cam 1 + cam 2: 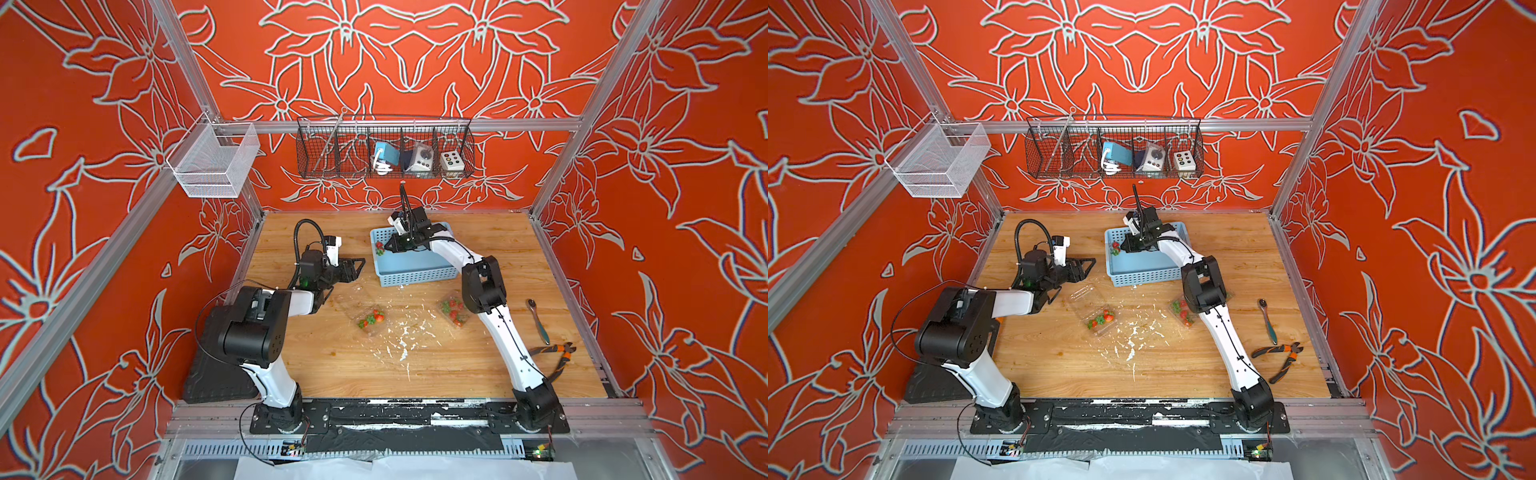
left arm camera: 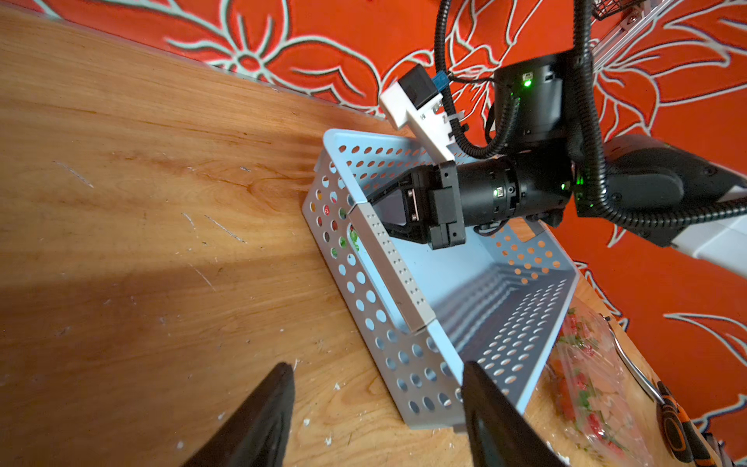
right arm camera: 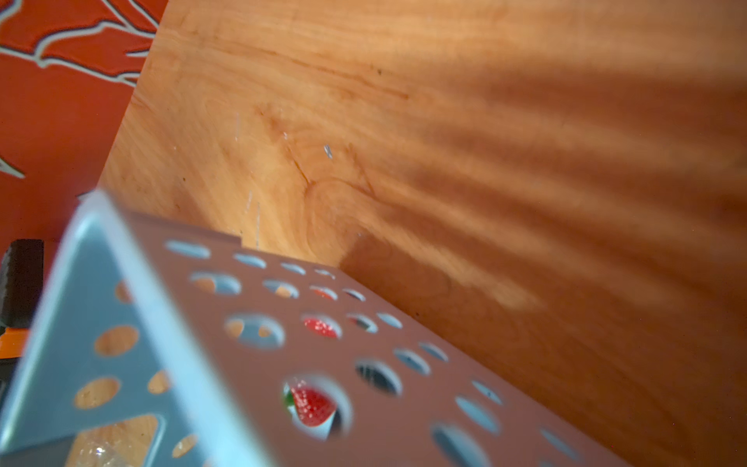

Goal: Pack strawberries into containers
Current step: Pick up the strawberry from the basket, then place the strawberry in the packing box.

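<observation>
**Q:** Where's the fruit?

**A:** A small red strawberry point(image 1: 379, 248) lies in the light blue perforated plastic basket point(image 1: 417, 276). My right jaws are clenched beside it to lift it — whether they hold it, I cannot tell. My left jaws hover released, leaving the clear plastic clamshell container point(image 1: 1084, 296) unobstructed.

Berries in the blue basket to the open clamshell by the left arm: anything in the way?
The wall of the blue basket, at its near corner, must be cleared first. Past it, the left gripper hovers open close beside that line, just behind the lid of the clamshell. Nothing else visible stands between.
</observation>
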